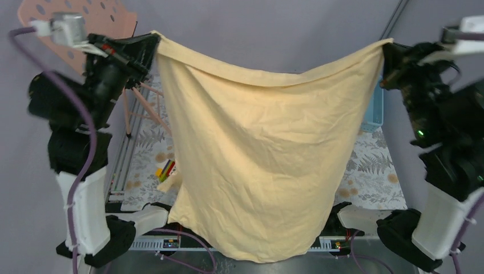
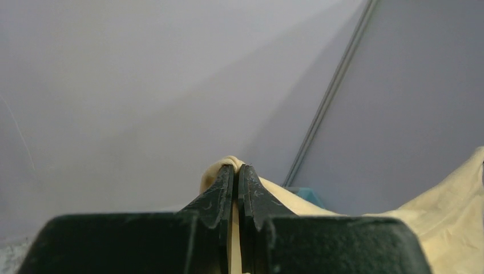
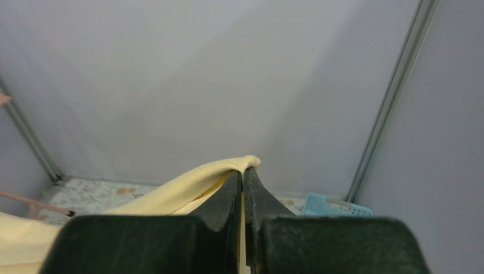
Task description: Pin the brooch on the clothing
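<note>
The clothing [image 1: 262, 148], a pale yellow-cream T-shirt, hangs spread in the air between my two raised grippers. My left gripper [image 1: 153, 43] is shut on its upper left corner; the cloth shows pinched between the jaws in the left wrist view [image 2: 228, 165]. My right gripper [image 1: 388, 47] is shut on its upper right corner, seen as a fold of cloth [image 3: 200, 177] in the right wrist view. The shirt's lower edge hangs down over the near table edge. The brooch is not in view.
A leaf-patterned table cover [image 1: 371, 171] lies under the shirt. A red toy with coloured sticks [image 1: 165, 169] lies at the left, partly behind the shirt. A pink perforated rack [image 1: 80, 17] stands back left, a light blue basket [image 1: 375, 108] back right.
</note>
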Controlling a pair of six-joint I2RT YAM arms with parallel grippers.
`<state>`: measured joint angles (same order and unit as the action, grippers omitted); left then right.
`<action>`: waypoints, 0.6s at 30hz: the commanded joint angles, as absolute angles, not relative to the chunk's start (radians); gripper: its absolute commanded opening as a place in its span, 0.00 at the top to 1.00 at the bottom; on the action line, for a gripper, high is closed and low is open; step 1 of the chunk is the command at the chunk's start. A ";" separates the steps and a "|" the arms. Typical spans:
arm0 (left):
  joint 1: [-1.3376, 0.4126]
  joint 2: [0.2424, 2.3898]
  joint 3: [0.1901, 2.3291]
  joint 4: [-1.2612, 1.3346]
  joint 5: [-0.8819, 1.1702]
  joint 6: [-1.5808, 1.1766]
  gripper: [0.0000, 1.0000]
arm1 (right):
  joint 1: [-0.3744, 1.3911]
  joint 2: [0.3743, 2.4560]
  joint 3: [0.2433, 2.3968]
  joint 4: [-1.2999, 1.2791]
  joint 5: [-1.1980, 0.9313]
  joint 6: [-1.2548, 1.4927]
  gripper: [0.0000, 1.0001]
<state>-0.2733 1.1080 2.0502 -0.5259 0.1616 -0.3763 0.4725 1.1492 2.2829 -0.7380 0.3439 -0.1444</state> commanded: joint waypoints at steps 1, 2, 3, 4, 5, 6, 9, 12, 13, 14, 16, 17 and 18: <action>-0.267 1.274 2.035 -0.486 0.133 -0.357 1.00 | 0.419 1.323 2.268 -0.668 0.375 -0.182 1.00; -0.267 1.311 2.048 -0.470 0.126 -0.352 1.00 | 0.385 1.361 2.292 -0.669 0.352 -0.167 1.00; -0.267 1.339 2.070 -0.459 0.117 -0.347 1.00 | 0.361 1.395 2.338 -0.668 0.334 -0.147 1.00; -0.267 1.367 2.102 -0.453 0.109 -0.341 1.00 | 0.339 1.436 2.384 -0.669 0.316 -0.134 1.00; -0.266 1.400 2.152 -0.454 0.105 -0.332 1.00 | 0.324 1.473 2.436 -0.672 0.301 -0.127 1.00; -0.265 1.434 2.207 -0.457 0.104 -0.324 1.00 | 0.310 1.514 2.497 -0.674 0.287 -0.120 1.00; -0.259 1.508 2.348 -0.446 0.109 -0.319 1.00 | 0.277 1.611 2.656 -0.669 0.250 -0.094 1.00; -0.255 1.527 2.427 -0.414 0.114 -0.320 1.00 | 0.223 1.628 2.718 -0.625 0.141 -0.017 1.00; -0.254 1.516 2.430 -0.395 0.114 -0.317 1.00 | 0.211 1.612 2.701 -0.580 0.117 -0.008 1.00; -0.252 1.500 2.421 -0.370 0.111 -0.313 1.00 | 0.203 1.588 2.671 -0.542 0.103 -0.006 1.00; -0.249 1.448 2.365 -0.313 0.112 -0.311 1.00 | 0.189 1.540 2.611 -0.478 0.085 -0.006 1.00; -0.249 1.419 2.333 -0.286 0.119 -0.310 1.00 | 0.185 1.518 2.587 -0.461 0.082 -0.006 1.00; -0.249 1.389 2.293 -0.262 0.131 -0.311 1.00 | 0.181 1.499 2.565 -0.452 0.075 -0.006 1.00</action>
